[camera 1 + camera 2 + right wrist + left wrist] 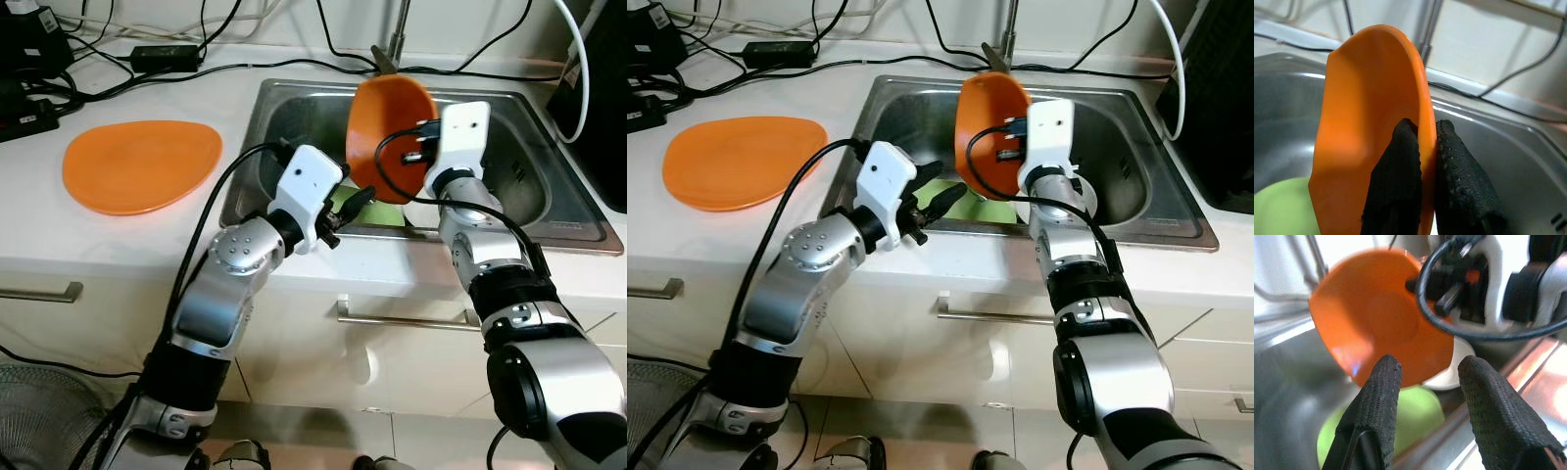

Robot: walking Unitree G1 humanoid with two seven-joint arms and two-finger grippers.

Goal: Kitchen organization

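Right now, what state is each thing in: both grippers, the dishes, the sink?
Right gripper: shut on the orange bowl's rim.
Orange bowl: lifted, tilted on edge above the sink.
Left gripper: open, holding nothing, at the sink's front edge.
Green dish: lying in the sink.
White dish: in the sink beside the green dish.
Orange plate: flat on the counter.
Sink: no water visible.
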